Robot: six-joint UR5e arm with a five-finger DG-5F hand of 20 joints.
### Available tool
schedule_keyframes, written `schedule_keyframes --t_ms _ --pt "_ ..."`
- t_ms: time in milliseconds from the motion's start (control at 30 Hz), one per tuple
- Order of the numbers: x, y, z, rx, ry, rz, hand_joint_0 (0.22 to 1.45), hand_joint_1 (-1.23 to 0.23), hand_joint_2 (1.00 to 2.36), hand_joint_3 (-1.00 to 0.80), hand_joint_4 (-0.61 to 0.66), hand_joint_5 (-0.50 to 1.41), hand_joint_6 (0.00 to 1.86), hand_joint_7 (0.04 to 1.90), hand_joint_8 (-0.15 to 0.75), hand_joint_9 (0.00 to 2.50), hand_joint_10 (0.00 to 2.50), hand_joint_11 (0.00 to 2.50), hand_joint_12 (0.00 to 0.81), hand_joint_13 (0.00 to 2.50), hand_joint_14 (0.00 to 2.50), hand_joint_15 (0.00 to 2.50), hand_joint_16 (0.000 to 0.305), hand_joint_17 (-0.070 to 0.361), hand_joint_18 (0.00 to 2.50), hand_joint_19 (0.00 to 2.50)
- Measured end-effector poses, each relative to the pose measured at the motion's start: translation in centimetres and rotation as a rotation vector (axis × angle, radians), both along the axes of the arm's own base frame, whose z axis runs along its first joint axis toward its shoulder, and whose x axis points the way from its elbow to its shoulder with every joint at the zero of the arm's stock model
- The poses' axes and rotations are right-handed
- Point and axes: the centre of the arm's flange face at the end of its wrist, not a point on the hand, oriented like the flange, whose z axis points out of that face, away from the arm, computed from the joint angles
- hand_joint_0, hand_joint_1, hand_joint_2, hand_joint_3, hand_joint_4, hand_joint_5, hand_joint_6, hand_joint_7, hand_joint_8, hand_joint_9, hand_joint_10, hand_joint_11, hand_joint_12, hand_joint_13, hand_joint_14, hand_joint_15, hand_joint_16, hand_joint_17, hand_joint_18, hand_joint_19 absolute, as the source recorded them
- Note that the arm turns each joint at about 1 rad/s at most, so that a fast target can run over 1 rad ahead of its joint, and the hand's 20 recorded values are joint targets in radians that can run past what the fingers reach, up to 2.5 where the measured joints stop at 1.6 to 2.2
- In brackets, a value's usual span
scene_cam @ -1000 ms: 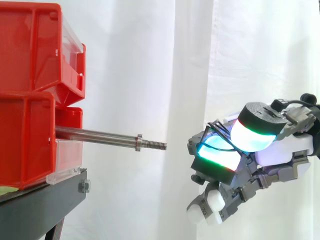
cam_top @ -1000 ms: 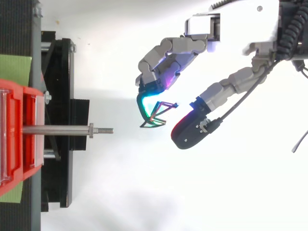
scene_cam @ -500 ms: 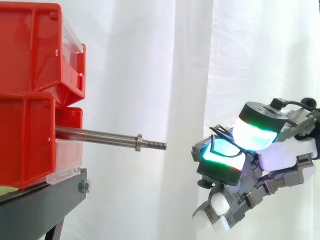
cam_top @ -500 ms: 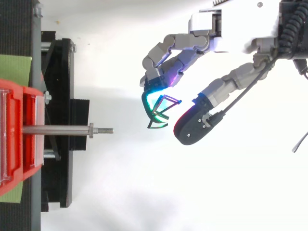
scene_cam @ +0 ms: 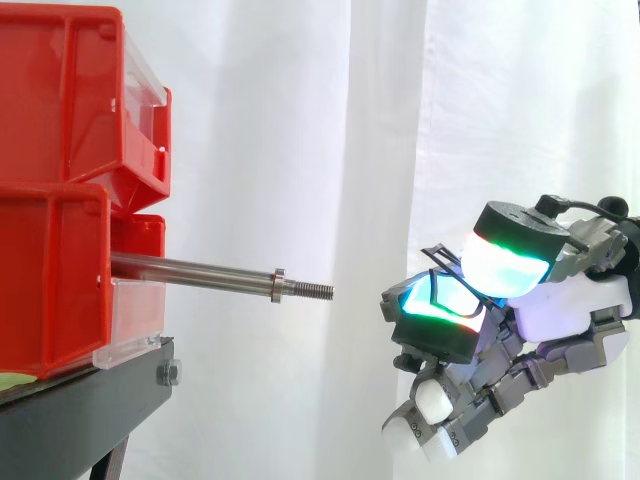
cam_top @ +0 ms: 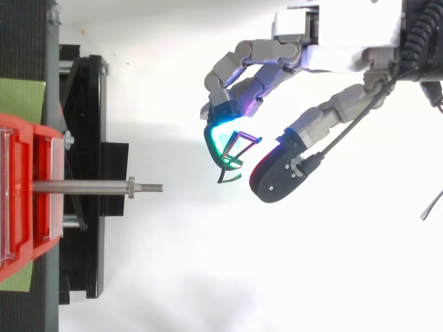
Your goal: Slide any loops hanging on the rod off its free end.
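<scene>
Hand (cam_top: 346, 45), edged back, seemingly pinches loops (cam_top: 232, 149) before white curtain (scene_cam: 300, 150).

The rod (scene_cam: 190, 270) is smooth, shiny metal, threaded at its tip. The bins (scene_cam: 50, 290) are glossy red plastic with clear plastic fronts. The stand (scene_cam: 80, 410) is matt black, the curtain (scene_cam: 300, 150) white cloth, the loops (cam_top: 232, 153) thin and matt black.

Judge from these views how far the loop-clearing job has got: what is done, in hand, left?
Done: the rod is bare right out to its threaded free end. In hand: the robot hand pinches thin black loops between its fingertips, clear of that end. Left: apparently nothing on the rod, perhaps only putting the loops down.
</scene>
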Motion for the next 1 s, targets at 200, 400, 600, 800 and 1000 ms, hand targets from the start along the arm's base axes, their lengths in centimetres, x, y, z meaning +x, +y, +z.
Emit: schedule_keyframes --t_ms 200,400,600,800,1000 --pt "-0.01 -0.05 0.0 0.011 0.002 -0.008 0.56 -0.79 1.0 -0.5 0.12 -0.19 0.84 1.27 0.24 0.69 0.0 0.16 0.242 0.57 0.0 0.0 0.038 0.085 0.51 0.07" --pt "-0.08 -0.07 -0.05 0.023 0.009 -0.013 0.53 -0.61 1.0 -0.5 0.13 -0.18 0.83 1.25 0.254 0.71 0.01 0.17 0.247 0.58 0.0 0.0 0.039 0.088 0.52 0.09" --pt "-0.1 -0.07 -0.08 0.025 0.011 -0.013 0.59 -0.67 1.01 -0.43 0.08 -0.18 0.83 1.33 0.247 0.71 0.01 0.18 0.239 0.57 0.0 0.0 0.037 0.084 0.5 0.11" --pt "-0.13 -0.07 -0.1 0.026 0.014 -0.013 0.59 -0.76 1.01 -0.34 0.08 -0.21 0.84 1.3 0.239 0.66 0.01 0.17 0.24 0.55 0.0 0.0 0.038 0.085 0.47 0.1" --pt "-0.15 -0.1 -0.1 0.027 0.015 -0.014 0.62 -0.83 1.0 -0.48 0.1 -0.22 0.83 1.26 0.221 0.62 0.0 0.16 0.238 0.53 0.0 0.0 0.038 0.085 0.44 0.08"
